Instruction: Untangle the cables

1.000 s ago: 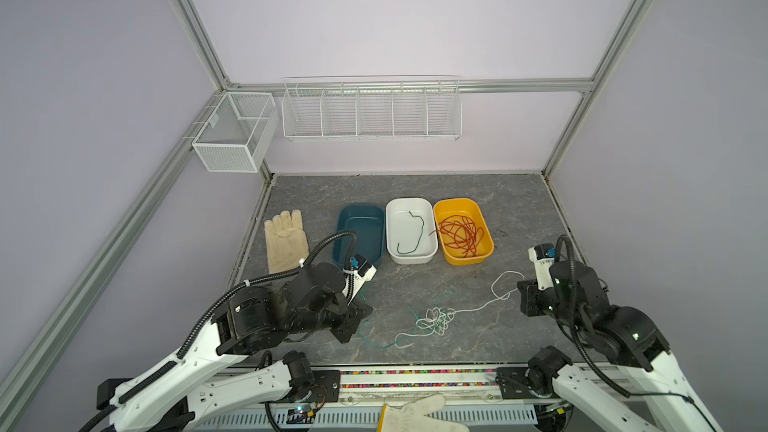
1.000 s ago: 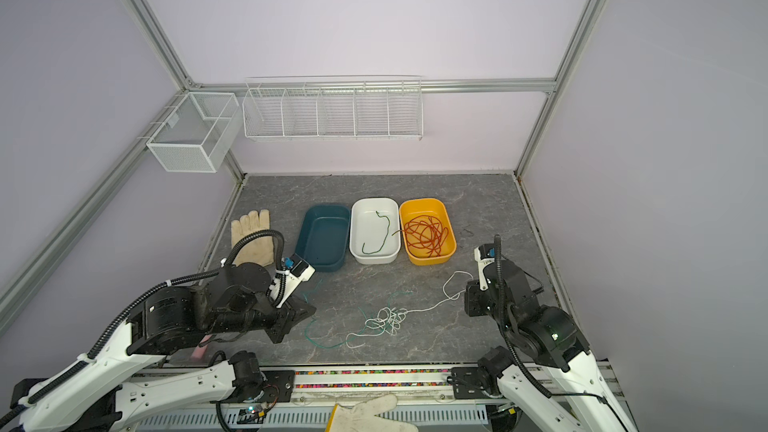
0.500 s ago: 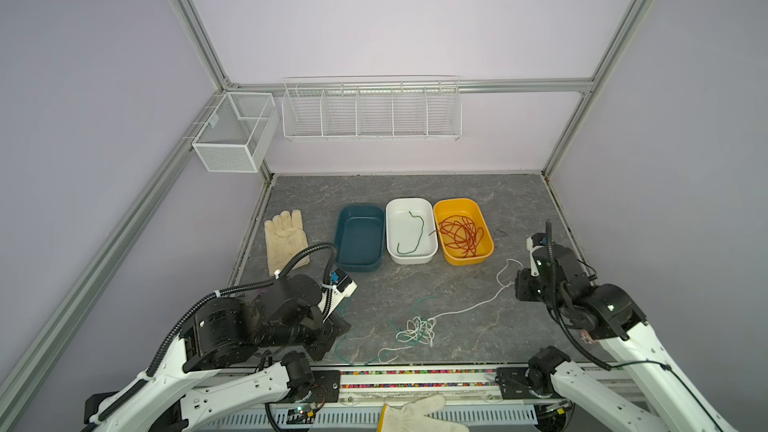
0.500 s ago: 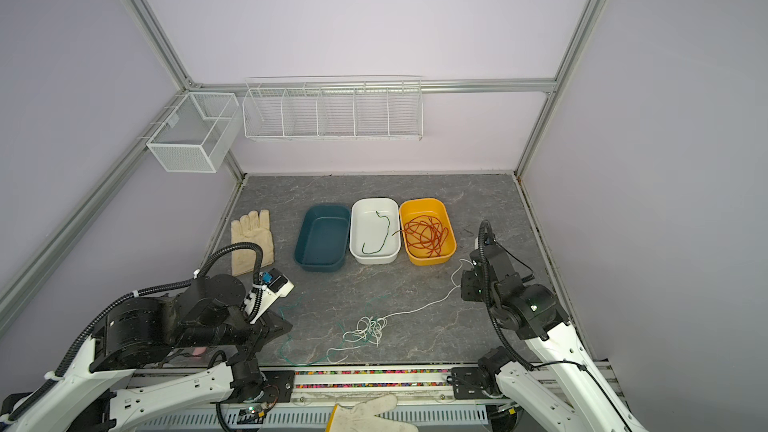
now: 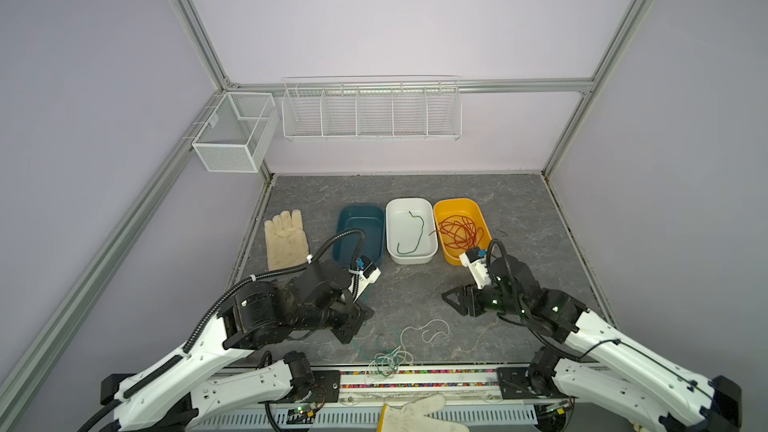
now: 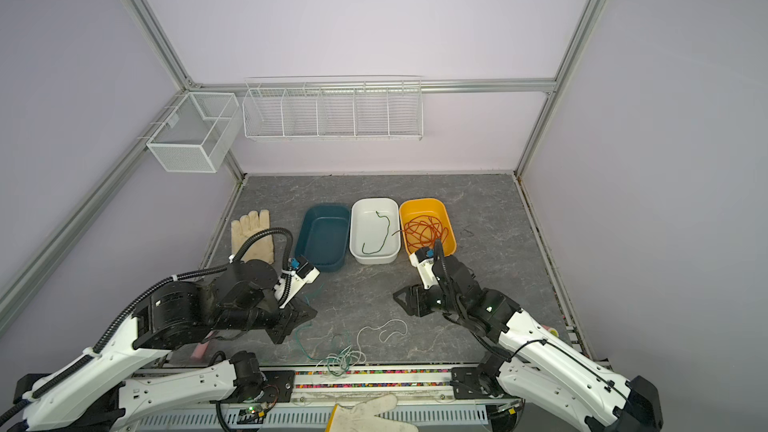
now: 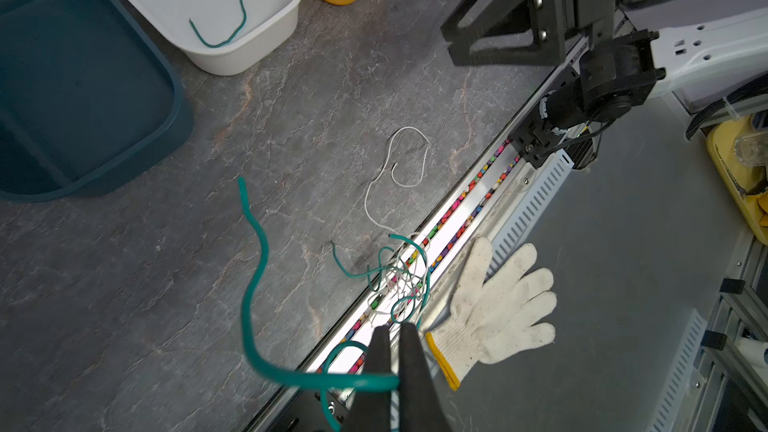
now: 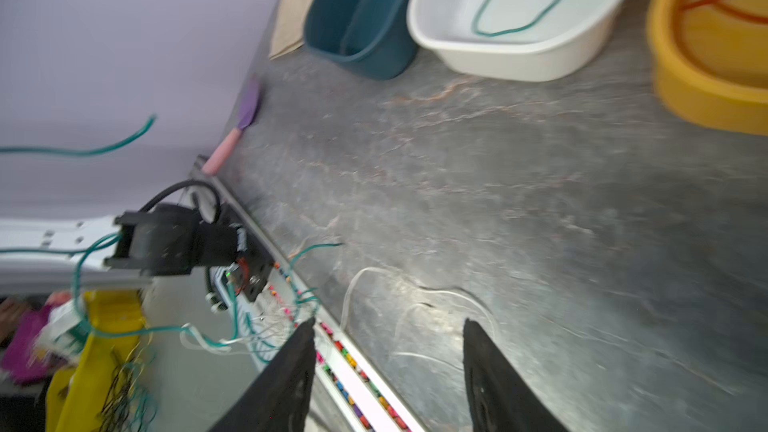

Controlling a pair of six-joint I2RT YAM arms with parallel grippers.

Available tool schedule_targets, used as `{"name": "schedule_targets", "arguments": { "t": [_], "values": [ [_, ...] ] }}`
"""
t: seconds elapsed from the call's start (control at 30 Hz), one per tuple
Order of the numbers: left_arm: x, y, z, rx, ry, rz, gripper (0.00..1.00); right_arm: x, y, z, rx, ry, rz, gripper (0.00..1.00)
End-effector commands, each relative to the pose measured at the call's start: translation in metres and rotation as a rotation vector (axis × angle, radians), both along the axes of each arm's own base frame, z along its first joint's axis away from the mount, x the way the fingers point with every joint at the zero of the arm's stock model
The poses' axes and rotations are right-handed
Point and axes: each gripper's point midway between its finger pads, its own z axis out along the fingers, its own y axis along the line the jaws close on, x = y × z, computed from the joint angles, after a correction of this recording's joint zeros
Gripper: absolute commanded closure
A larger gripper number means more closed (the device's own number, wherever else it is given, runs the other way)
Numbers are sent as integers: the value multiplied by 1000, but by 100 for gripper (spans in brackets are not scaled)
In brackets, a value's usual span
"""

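A tangle of green and white cables [image 5: 388, 361] [image 6: 343, 359] [image 7: 399, 276] lies over the table's front edge. A white cable end [image 5: 432, 328] [image 7: 409, 155] curls loose on the table. My left gripper [image 5: 355, 324] [image 7: 394, 328] is shut on a green cable [image 7: 253, 284] that leads from the tangle. My right gripper [image 5: 453, 299] [image 8: 388, 322] hovers open and empty beyond the white end. Another green cable [image 5: 411, 234] lies in the white tub [image 5: 413, 258]. A red-orange cable [image 5: 459, 232] fills the yellow tub [image 5: 455, 202].
A teal tub [image 5: 357, 238] stands left of the white one, with a beige glove [image 5: 286, 238] further left. A white glove [image 5: 419, 413] lies beyond the front rail [image 5: 415, 378]. Wire baskets [image 5: 370, 110] hang on the back wall.
My right gripper has opened, let the white cable drop, and swung left toward the middle. The tangle has slid to the front edge with the left gripper's pull.
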Motion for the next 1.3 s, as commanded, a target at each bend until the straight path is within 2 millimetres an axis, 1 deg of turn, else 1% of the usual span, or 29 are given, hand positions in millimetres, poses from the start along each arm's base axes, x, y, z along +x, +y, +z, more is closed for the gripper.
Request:
{"name": "schedule_targets", "arguments": {
  "t": [0.0,0.07,0.17,0.27,0.43,0.67,0.73,0.8,0.87,0.97,1.07,1.13,1.2,1.27],
  "values": [
    [7,-10,24,-71,-44,2,100,-17,35,13,90,-94,116,40],
    [9,-15,32,-90,-55,3,100,-29,47,5,56,-156,172,39],
    [11,-19,36,-91,-57,2,100,-42,58,-7,21,-243,232,39],
    [13,-21,36,-91,-58,5,100,-48,62,-17,13,-294,250,39],
    [13,-22,40,-110,-62,8,100,-55,74,-26,56,-344,272,39],
    [12,-21,41,-118,-58,8,100,-56,96,-25,-4,-495,265,40],
    [11,-20,42,-122,-60,10,100,-55,101,-25,-16,-522,258,45],
    [10,-18,43,-128,-60,13,100,-54,104,-28,-15,-532,252,53],
    [9,-15,43,-136,-59,15,100,-50,106,-28,-9,-541,232,66],
    [7,-11,42,-135,-57,21,100,-44,104,-27,-17,-557,188,80],
    [5,1,36,-110,-55,36,100,-31,91,-29,-73,-571,112,89],
    [3,10,30,-83,-52,46,100,-19,76,-32,-132,-576,35,93],
    [-1,19,23,-52,-39,50,100,-6,57,-36,-182,-562,-46,94],
    [-7,28,14,-15,-18,45,100,4,38,-37,-188,-526,-114,94]
  ]
}}
